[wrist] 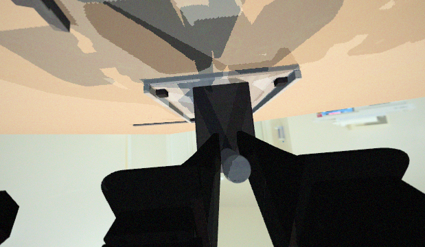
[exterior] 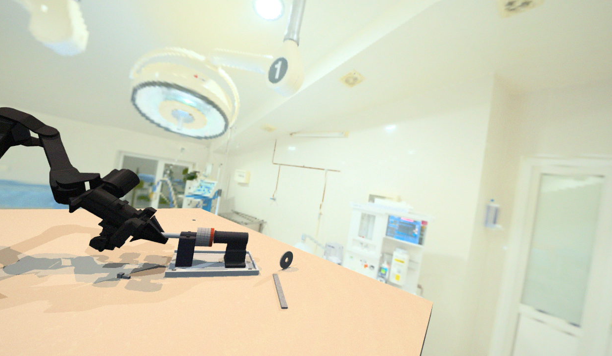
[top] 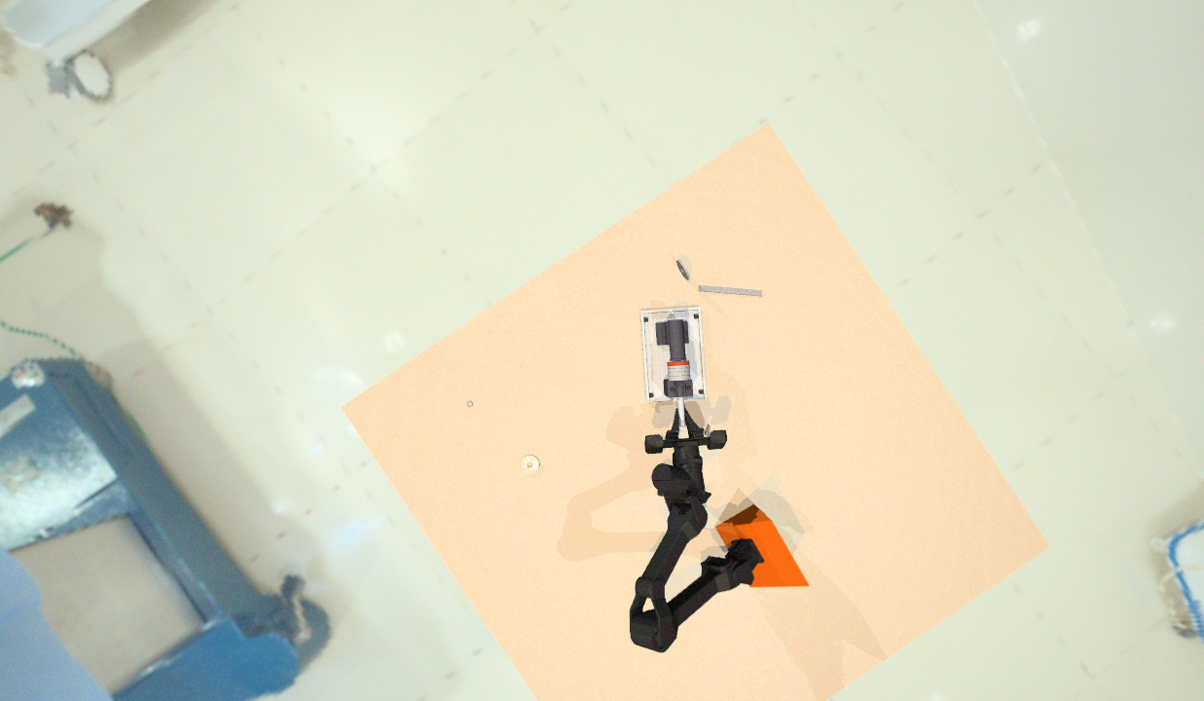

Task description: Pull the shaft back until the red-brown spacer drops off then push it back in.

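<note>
My gripper (top: 682,425) (exterior: 164,236) (wrist: 227,137) is shut on the grey shaft (top: 681,409) (exterior: 171,235) (wrist: 237,169), whose round end shows between the fingers. The shaft runs into the near black support (top: 676,387) (exterior: 185,252) (wrist: 223,106). The red-brown spacer (top: 677,363) (exterior: 211,237) hangs in line between the light grey spacers (top: 677,373) (exterior: 203,237) and the big dark housing block (top: 677,337) (exterior: 235,247). The light grey spacers sit against the near support. The shaft inside the spacers and housing is hidden.
The supports stand on a light tray (top: 644,366) (exterior: 210,273) (wrist: 220,75). Beyond it are a dark disc (top: 683,269) (exterior: 286,259) on edge and a flat grey bar (top: 730,291) (exterior: 280,290). A small dark piece (exterior: 122,275) lies below the gripper. An orange block (top: 782,562) is by the arm's base.
</note>
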Action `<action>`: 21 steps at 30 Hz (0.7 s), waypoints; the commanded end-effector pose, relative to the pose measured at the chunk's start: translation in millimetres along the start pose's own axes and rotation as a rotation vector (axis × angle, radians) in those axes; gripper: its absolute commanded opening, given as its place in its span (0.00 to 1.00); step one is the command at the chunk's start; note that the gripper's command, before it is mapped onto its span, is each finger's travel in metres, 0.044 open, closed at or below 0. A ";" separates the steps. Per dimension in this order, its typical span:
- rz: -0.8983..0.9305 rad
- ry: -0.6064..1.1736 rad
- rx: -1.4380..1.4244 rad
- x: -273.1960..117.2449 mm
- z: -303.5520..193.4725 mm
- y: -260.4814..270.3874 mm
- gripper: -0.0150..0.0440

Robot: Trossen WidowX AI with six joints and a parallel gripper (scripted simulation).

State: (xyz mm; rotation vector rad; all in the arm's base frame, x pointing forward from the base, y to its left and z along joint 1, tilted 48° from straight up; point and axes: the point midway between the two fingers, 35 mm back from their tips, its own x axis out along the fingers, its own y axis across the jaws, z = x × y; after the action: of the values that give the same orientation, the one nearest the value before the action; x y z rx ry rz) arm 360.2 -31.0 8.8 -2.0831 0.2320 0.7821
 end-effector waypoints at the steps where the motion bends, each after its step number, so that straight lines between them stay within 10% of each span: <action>1: -0.001 -0.002 0.003 -0.5 0.6 -0.2 0.25; 21: -0.001 -0.002 0.003 -2.0 1.5 -0.2 0.25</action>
State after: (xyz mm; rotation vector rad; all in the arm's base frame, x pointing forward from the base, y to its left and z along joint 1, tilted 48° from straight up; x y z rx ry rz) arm 358.6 -30.5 9.3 -2.0830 0.2321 0.7822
